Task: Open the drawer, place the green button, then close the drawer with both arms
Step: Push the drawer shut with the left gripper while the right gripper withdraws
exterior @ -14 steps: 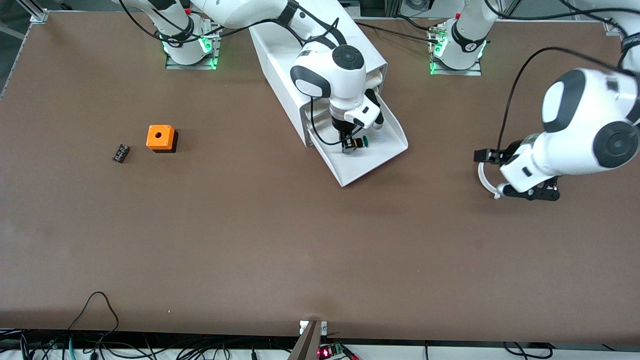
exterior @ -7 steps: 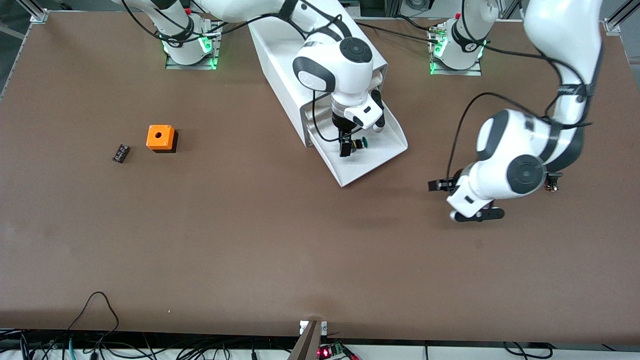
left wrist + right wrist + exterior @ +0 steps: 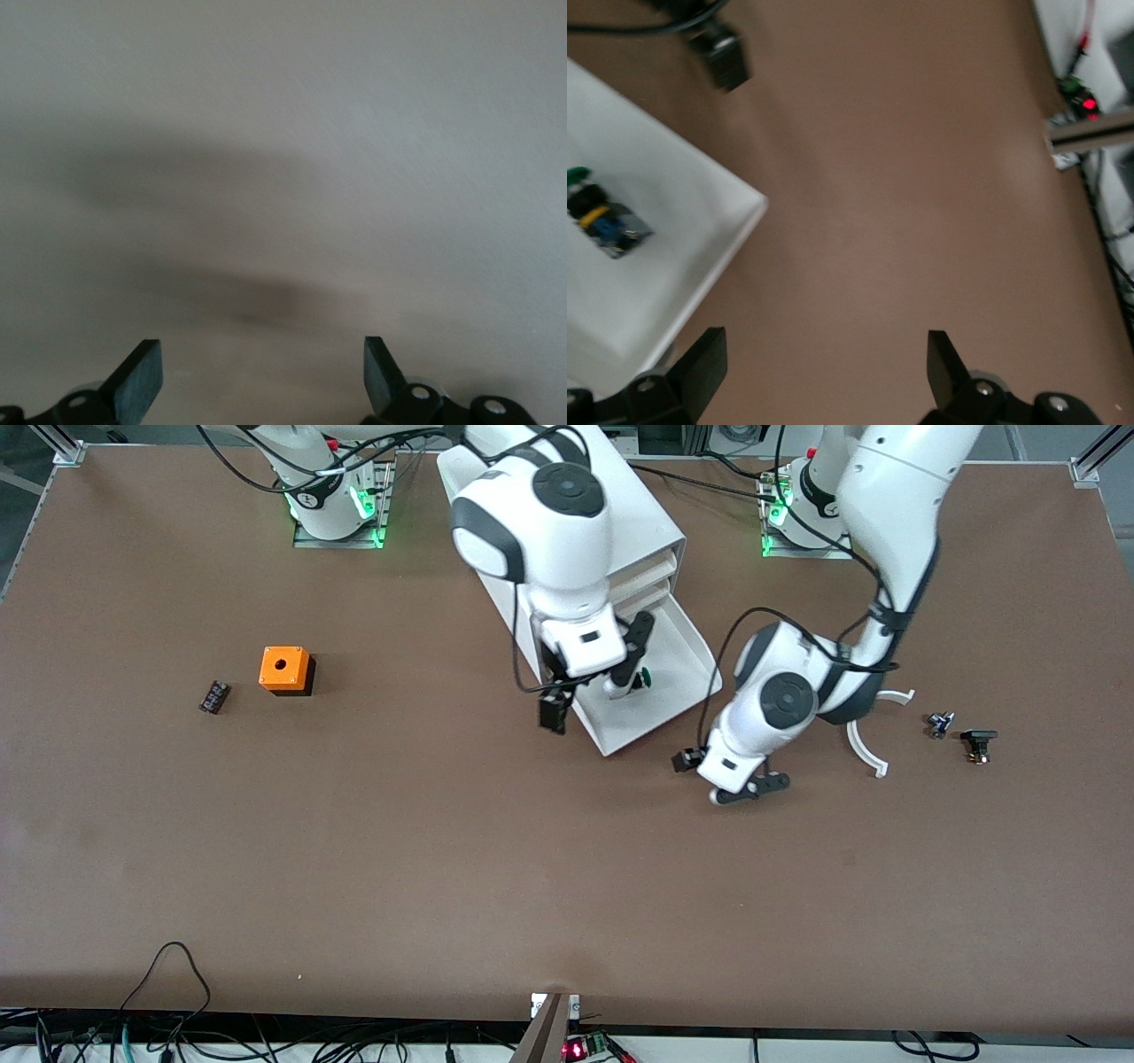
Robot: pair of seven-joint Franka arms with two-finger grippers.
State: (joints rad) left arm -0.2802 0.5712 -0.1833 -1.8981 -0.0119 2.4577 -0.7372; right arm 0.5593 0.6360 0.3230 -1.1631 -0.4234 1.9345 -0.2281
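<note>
The bottom drawer [image 3: 666, 707] of the white cabinet [image 3: 651, 514] stands pulled out. The green-capped button [image 3: 640, 679] lies loose on the drawer's floor and also shows in the right wrist view, the button [image 3: 598, 217] resting on the white drawer [image 3: 664, 283]. My right gripper [image 3: 568, 685] hangs open and empty above the drawer's corner toward the right arm's end; between its open tips, right gripper [image 3: 826, 335], is bare table. My left gripper [image 3: 711, 755] is low over the table beside the drawer's front edge. It stands open and empty, left gripper [image 3: 262, 343], facing only a pale blurred surface.
An orange cube [image 3: 285, 670] and a small dark ribbed block [image 3: 213, 696] sit toward the right arm's end. A white arc [image 3: 864, 748] and tiny black parts [image 3: 978, 742] lie toward the left arm's end. Cables and a red-lit board [image 3: 574, 1050] line the front edge.
My right gripper opened, left the button in the drawer, rose and shifted toward the right arm's end. My left arm swung in from its end of the table to the drawer's front.
</note>
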